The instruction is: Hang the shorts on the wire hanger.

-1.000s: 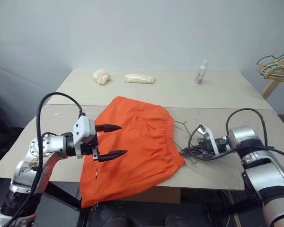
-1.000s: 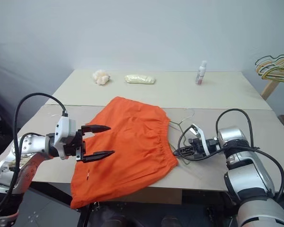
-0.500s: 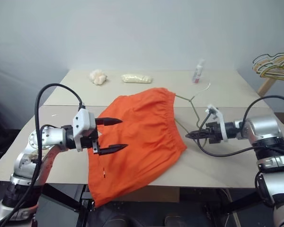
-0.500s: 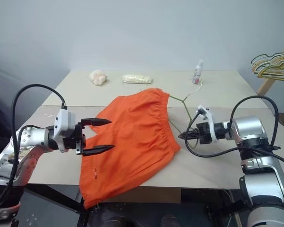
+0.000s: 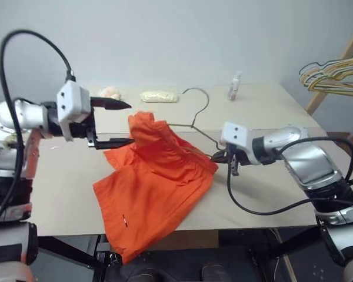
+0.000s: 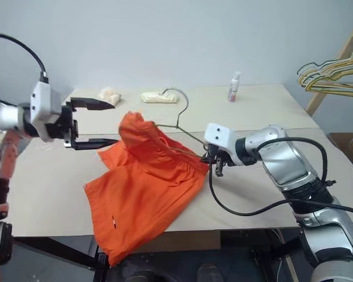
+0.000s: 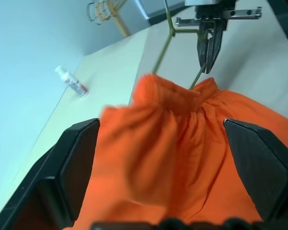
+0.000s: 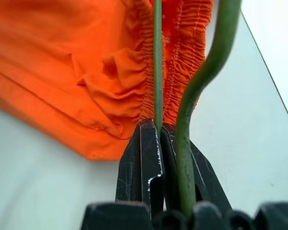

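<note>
Nearest, the shorts [image 5: 156, 188] spill over the front edge of the desk [image 5: 265, 194], their lower hem hanging off it while the gathered waistband is lifted clear. One end of the wire hanger [image 5: 191, 126] is already inside that waistband; the fabric bunches into a peak over the buried shoulder, and the hook curves up free behind.

The right tool [image 5: 223, 157] is clamped shut on the wire hanger at its near corner, just beside the elastic; the right wrist view shows both fingers [image 8: 141, 158] pinched on the thin wire with the waistband directly ahead. The left tool [image 5: 115, 123] hangs at the raised bunch with its fingers spread wide, one above and one below the cloth, gripping nothing.

To do this step well, I judge the left tool should close on the elastic itself, not loose cloth, and draw it along the wire while the right keeps the hanger steady and level, so that the waistband does not slide back off.

Farther back sit a small bottle [image 5: 235, 86], a pale packet [image 5: 159, 96] and, off to the right, a bunch of coloured hangers [image 5: 332, 70].
</note>
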